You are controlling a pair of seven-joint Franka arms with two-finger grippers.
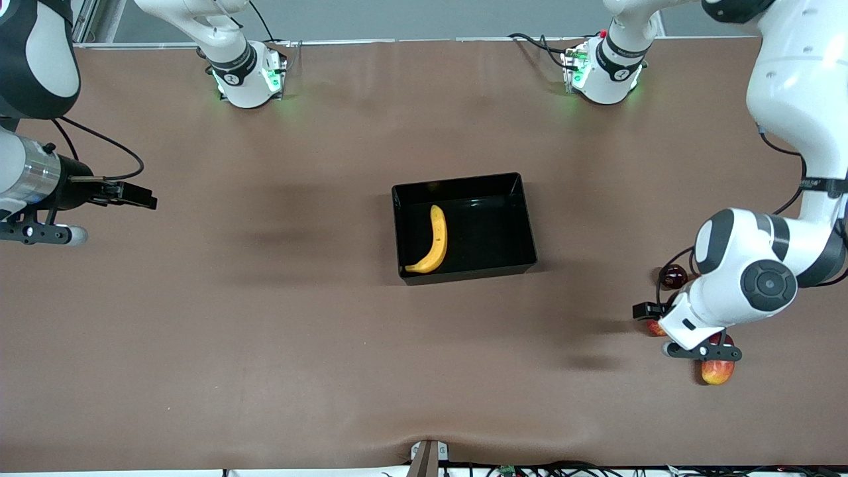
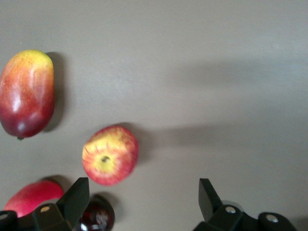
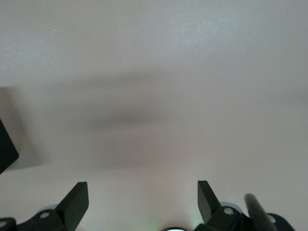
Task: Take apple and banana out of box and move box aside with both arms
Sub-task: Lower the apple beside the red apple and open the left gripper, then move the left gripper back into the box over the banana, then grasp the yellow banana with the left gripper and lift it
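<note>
At the worktop's [image 1: 265, 318] middle sits the box [image 1: 464, 226], open-topped, with the banana [image 1: 432, 247] lying inside along the wall toward the right arm's end, its tip close to the corner nearer the front camera. No apple is in the box; the apple [image 2: 110, 155] lies on the worktop at the left arm's end, free of the fingers, beside a mango [image 2: 26, 92], a pink-red fruit [image 2: 32, 197] and a small dark fruit [image 2: 97, 214].

The banana looks light, smooth and easily bruised, so a soft pinch across its thick middle should serve, approached from above to stay clear of the wall. The box looks stiff and light but wide, and I judge it needs one hand on each short wall, gripping the rim, so it does not twist or skid. The apple is round and firm and could roll if nudged.

The left hand [image 2: 144, 202] hangs low over the fruit cluster, pointing down, fingers spread wide and empty, the apple just ahead of one finger. The right hand [image 3: 143, 202] waits above bare worktop at its own end, well apart from the box, fingers likewise wide apart and holding nothing
</note>
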